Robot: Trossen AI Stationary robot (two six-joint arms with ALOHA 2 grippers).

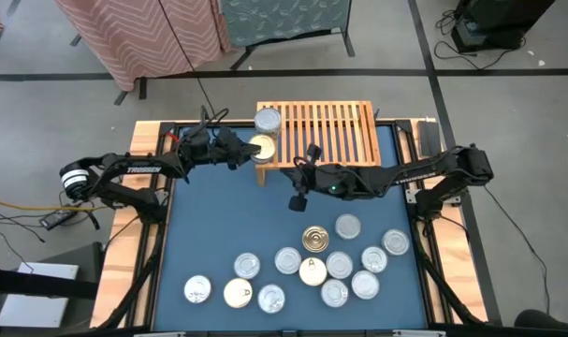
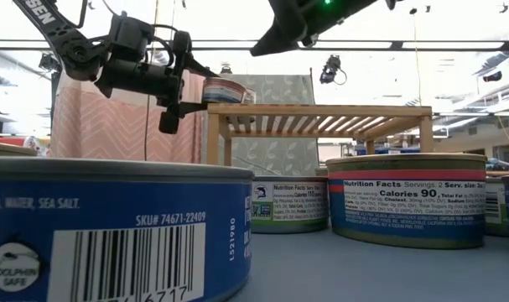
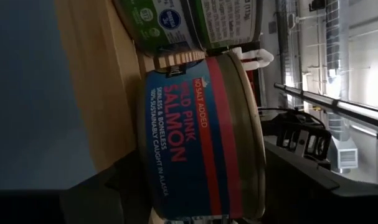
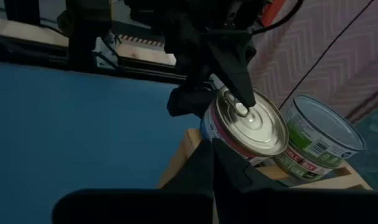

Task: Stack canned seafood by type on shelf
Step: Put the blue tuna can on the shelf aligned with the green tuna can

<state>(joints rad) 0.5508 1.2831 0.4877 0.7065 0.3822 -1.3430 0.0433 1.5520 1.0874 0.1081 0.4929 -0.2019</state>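
The light-wood shelf [image 1: 326, 131] stands at the table's far edge. A green-labelled can [image 1: 268, 120] rests by its base on the shelf's far left corner. In front of it, at the near left corner, is a blue and red salmon can [image 1: 262, 146], with my left gripper [image 1: 254, 150] shut on it. My right gripper [image 1: 298, 200] hangs shut in the air just in front of the shelf, holding nothing. Several more cans of the canned seafood [image 1: 313, 270] stand on the blue mat near the front edge. My left gripper pinches the salmon can top to bottom. One finger [image 4: 237, 87] lies on the silver lid [image 4: 254, 121] and the other [image 4: 187, 102] stands under the can's base, beside the shelf's edge. The fingers reach in level from the table's left. The can stays upright over the shelf's near left corner [image 4: 189, 146]; whether it rests there I cannot tell.
A silver-topped can [image 1: 314, 240] stands nearest the shelf among those on the mat. The blue mat [image 1: 227, 220] lies bare between the shelf and the cans. Most of the slatted top [image 1: 340, 126] holds nothing. Wooden table borders run along both sides.
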